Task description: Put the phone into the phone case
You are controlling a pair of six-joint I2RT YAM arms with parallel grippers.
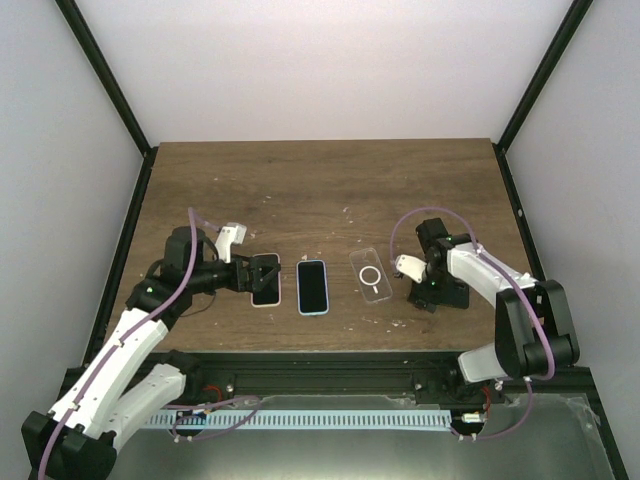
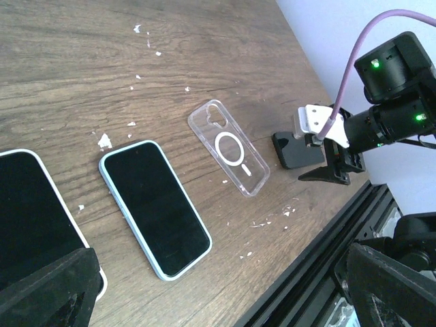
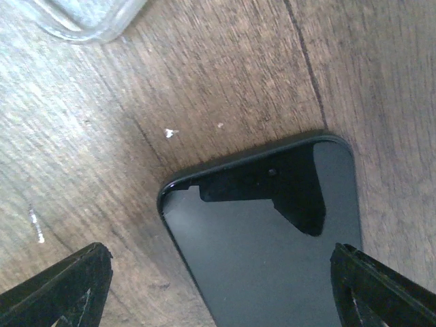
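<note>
Near edge: black slotted rail (image 1: 330,375), with both arm bases along it. Left arm (image 1: 130,345), white links with a purple cable, reaches up and right from the near-left corner, elbow low, wrist turned inward. Left gripper (image 1: 262,275) hangs high over the far end of a white-rimmed phone with a black screen (image 1: 266,298). Its jaws are spread wide with nothing between them; the wrist view puts its black fingers (image 2: 51,289) at the bottom corners of the frame. Right arm (image 1: 520,320) folds back on itself from the near-right, forearm angled left and down toward the board. Right gripper (image 3: 221,286) is likewise released, jaws wide apart over a dark grey phone (image 3: 259,252) lying flat. Cannot tell whether the tips touch its edges. Between the two grippers, in a row on the brown wooden table (image 1: 330,180): first a light-blue-rimmed phone with a black screen (image 1: 313,287), just right of the white-rimmed one and apart from it. Next comes a clear plastic phone case with a white ring (image 1: 371,274), lying flat with no phone in it, slightly skewed, camera cutout at the far end. It sits near the right gripper without touching. White flecks (image 2: 103,141) are scattered on the wood around them. Beyond, pale walls and black frame posts (image 1: 105,70).
</note>
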